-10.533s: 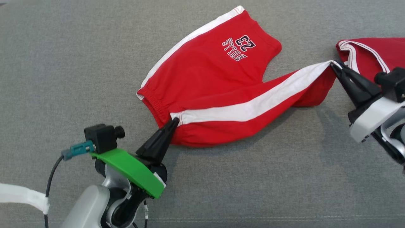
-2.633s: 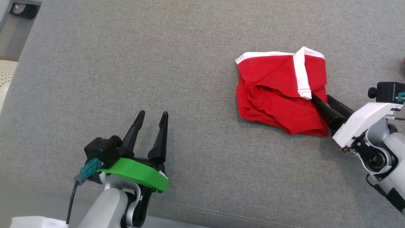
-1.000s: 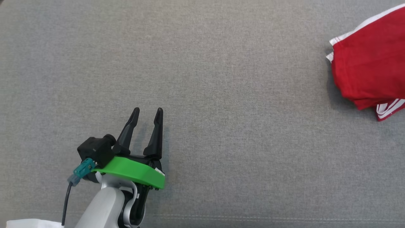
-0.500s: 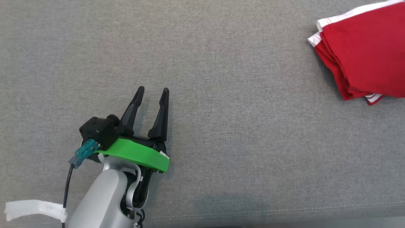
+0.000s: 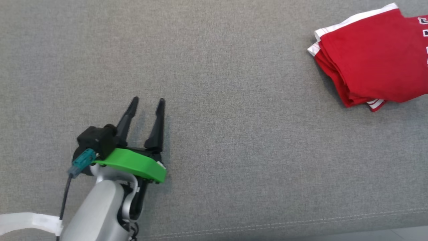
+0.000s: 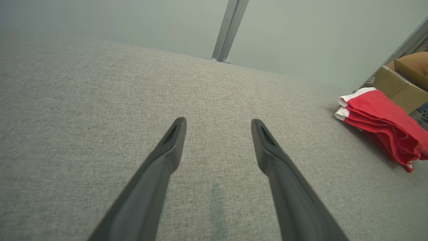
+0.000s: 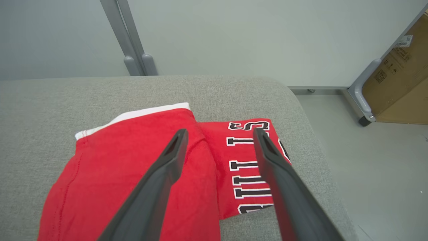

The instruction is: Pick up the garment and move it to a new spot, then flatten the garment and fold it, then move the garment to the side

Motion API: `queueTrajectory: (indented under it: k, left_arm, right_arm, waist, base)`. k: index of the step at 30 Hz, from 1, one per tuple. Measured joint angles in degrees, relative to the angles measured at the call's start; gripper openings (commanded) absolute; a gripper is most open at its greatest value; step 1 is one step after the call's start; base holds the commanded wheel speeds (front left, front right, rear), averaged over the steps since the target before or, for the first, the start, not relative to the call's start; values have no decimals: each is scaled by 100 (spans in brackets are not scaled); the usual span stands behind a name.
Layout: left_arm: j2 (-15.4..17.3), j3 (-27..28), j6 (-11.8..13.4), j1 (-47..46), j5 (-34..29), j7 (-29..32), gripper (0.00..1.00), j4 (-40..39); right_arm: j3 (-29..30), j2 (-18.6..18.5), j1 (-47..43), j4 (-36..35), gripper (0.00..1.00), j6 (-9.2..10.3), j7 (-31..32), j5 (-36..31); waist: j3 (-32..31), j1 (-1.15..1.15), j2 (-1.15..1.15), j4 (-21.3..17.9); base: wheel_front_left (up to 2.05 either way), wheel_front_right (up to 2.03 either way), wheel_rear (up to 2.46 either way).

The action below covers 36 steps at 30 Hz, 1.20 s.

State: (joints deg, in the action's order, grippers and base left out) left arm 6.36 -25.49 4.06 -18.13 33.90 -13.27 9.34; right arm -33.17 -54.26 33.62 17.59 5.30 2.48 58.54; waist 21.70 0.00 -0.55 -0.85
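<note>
The garment (image 5: 371, 67), red shorts with white trim and black lettering, lies folded at the far right of the grey cushion (image 5: 234, 100). In the left wrist view the garment (image 6: 384, 124) sits far to the right. My left gripper (image 5: 147, 103) hovers open over bare fabric at the lower left, far from the shorts; its fingers (image 6: 167, 150) hold nothing. In the right wrist view my right gripper (image 7: 220, 134) stands open just above the garment (image 7: 133, 174), with nothing between its fingers (image 7: 267, 157).
The cushion's right end (image 7: 307, 134) drops off just beyond the shorts, with grey floor (image 7: 384, 167) past it. A cardboard box (image 7: 404, 77) and a wheeled metal frame leg (image 7: 362, 107) stand there. An upright grey post (image 6: 230, 30) rises behind the cushion.
The head camera has swung, so the folded shorts show further left in the picture. Within the last second the right gripper let go of them. The left gripper stays open.
</note>
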Motion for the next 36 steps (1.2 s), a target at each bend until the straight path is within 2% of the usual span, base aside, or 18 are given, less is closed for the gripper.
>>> queueTrajectory:
  k: [5, 6, 10, 15, 23, 30, 31, 33, 34, 36]
  left_arm:
    - [308, 172, 34, 124, -274, -51, 100, 259]
    - [420, 255, 87, 264, -383, -67, 100, 344]
    - [580, 565, 154, 647, -510, -99, 100, 503]
    - [698, 894, 209, 1038, -643, -99, 100, 576]
    - [688, 1133, 258, 1443, -687, -99, 100, 581]
    - [617, 1261, 259, 1622, -739, -100, 100, 488]
    - [555, 1245, 259, 1653, -745, -99, 100, 471]
    - [539, 1240, 259, 1681, -762, -99, 100, 445]
    - [539, 1244, 258, 1695, -762, -99, 0, 441]
    - [491, 1218, 257, 1722, -759, -89, 0, 555]
  right_arm:
    - [13, 234, -53, -308, 100, 7, -872, -370]
    - [36, 353, -201, -422, 100, 36, -1200, -376]
    - [-85, 732, -794, -582, 100, 114, -1852, -647]
    - [-231, 1218, -1613, -634, 100, 180, -1794, -788]
    - [-137, 1482, -2320, -573, 100, 189, -1747, -1183]
    - [990, 1930, -2739, -426, 100, 189, -1727, -1707]
    - [1299, 2094, -2878, -416, 100, 189, -1725, -1803]
    - [1522, 2237, -3050, -422, 100, 189, -1724, -1926]
    - [1610, 2317, -3135, -417, 0, 189, -1724, -2002]
    - [1549, 2472, -3222, -324, 0, 182, -1724, -1993]
  waist:
    - [-300, 0, 0, -22]
    - [-433, 0, 0, -32]
    - [-792, 0, 0, -58]
    - [-1235, 0, 0, -81]
    - [-1650, 0, 0, -96]
    - [-1839, 0, 0, -35]
    - [-1851, 0, 0, 1]
    - [-1861, 0, 0, 39]
    - [-1863, 0, 0, 54]
    - [-1864, 0, 0, 55]
  base:
    - [0, 0, 0]
    - [0, 0, 0]
    - [0, 0, 0]
    - [0, 0, 0]
    - [0, 0, 0]
    - [0, 0, 0]
    - [0, 0, 0]
    - [0, 0, 0]
    - [0, 0, 0]
    - [0, 0, 0]
